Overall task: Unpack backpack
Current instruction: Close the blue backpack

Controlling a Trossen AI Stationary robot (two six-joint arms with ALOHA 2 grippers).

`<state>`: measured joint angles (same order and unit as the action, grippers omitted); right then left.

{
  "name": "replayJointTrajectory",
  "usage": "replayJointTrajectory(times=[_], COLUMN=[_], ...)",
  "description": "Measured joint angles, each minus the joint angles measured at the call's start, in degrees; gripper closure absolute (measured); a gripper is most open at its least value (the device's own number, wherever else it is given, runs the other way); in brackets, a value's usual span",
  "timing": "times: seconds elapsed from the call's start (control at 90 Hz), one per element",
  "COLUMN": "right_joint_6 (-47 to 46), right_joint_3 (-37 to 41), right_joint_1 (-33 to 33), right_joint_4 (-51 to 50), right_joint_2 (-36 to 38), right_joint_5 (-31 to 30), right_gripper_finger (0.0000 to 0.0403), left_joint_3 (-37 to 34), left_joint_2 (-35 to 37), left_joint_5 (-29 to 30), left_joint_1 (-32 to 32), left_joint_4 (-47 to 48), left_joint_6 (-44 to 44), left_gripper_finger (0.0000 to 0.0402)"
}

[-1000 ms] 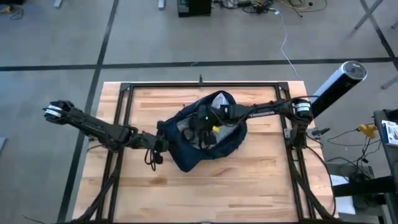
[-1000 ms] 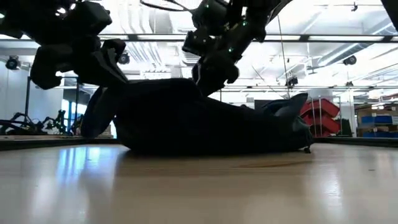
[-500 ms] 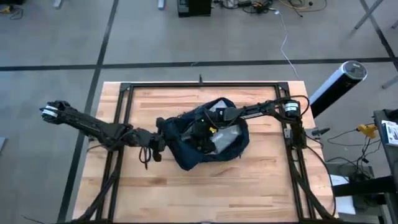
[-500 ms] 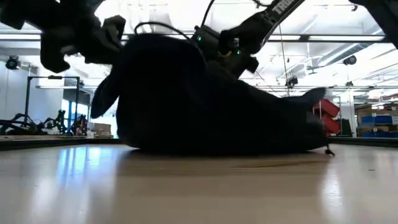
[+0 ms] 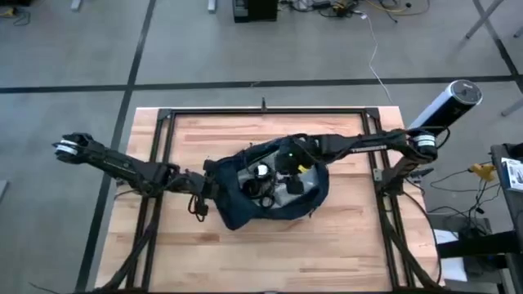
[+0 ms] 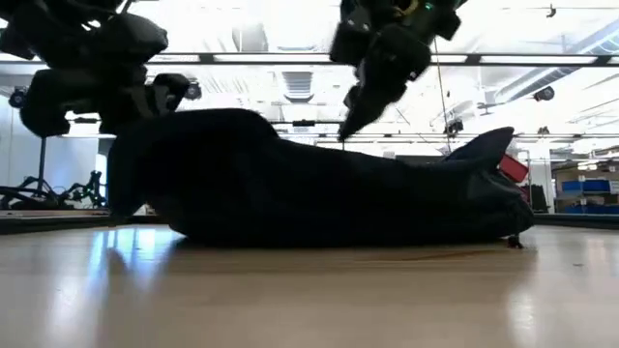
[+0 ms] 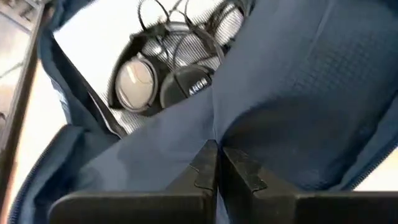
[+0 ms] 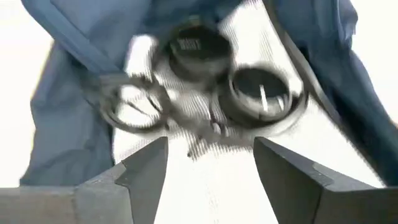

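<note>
Flatter again, floppy navy backpack [image 5: 245, 208]

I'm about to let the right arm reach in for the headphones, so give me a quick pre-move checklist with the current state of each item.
1. Backpack mouth open, headphones exposed on the silvery lining: ok.
2. Left claw shut on the backpack's fabric edge, holding it: ok.
3. Right claw open, hanging above the headphones: ok.
4. Right claw empty: ok.
5. Headphone cables free of the bag and other contents: cannot tell.
6. Backpack lying on the table, away from its edges: ok.
</note>
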<state>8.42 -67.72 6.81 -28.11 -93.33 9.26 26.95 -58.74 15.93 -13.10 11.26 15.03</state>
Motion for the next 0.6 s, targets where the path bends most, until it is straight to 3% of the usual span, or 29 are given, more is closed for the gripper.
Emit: replayJointTrajectory(times=[0.167,0.356,0.6], right_joint_6=[-4.83,-7.58,-8.78], right_joint_3=[6.37,8.34,11.29], right_joint_1=[-0.29,-4.44,-12.73], right_joint_4=[4.37,4.18,4.44], right_joint_2=[-0.24,0.35,2.25], right_joint_5=[-0.49,-0.32,-0.16], right_gripper_finger=[0.0176,0.0168,0.0177], left_joint_3=[1.79,3.22,0.45], left_joint_2=[3.06,7.55,7.38], left_joint_5=[2.10,3.65,3.02], left_joint_1=[0.00,0.27,0.46], left_joint_4=[1.58,3.85,5.85], left_joint_6=[2.05,3.97,-6.33], left_gripper_finger=[0.0401,0.0401,0.0401])
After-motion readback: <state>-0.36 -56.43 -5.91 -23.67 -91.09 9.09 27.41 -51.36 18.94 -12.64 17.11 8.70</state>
